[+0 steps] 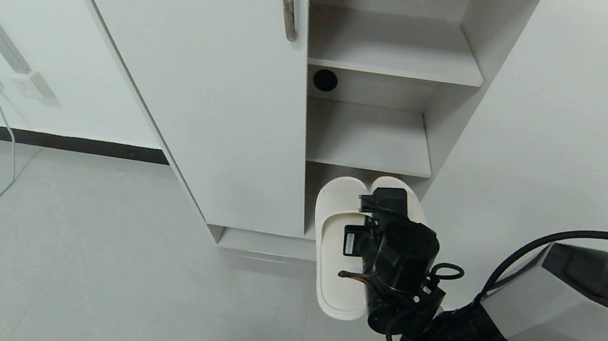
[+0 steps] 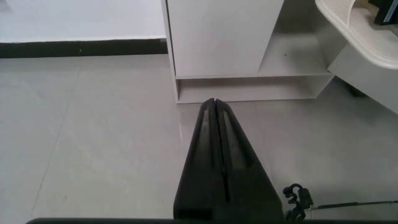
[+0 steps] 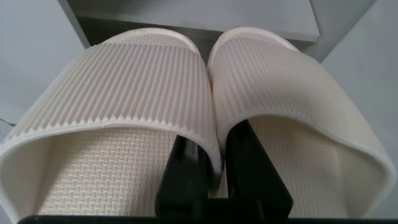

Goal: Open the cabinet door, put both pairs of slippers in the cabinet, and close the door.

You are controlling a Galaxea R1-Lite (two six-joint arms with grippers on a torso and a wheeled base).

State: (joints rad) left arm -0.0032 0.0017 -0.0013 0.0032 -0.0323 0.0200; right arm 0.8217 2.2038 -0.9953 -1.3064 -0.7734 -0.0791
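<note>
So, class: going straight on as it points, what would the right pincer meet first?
Probably the cabinet's open bottom compartment: the right pincer, shut on the slippers, points into it, below the lower shelf. Depth is unclear.

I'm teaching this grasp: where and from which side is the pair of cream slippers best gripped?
Grip the slippers where their inner strap edges meet, one finger under each strap, entering from the heel end. Side by side, the straps form one pinchable ridge; the right hand holds them so.
</note>
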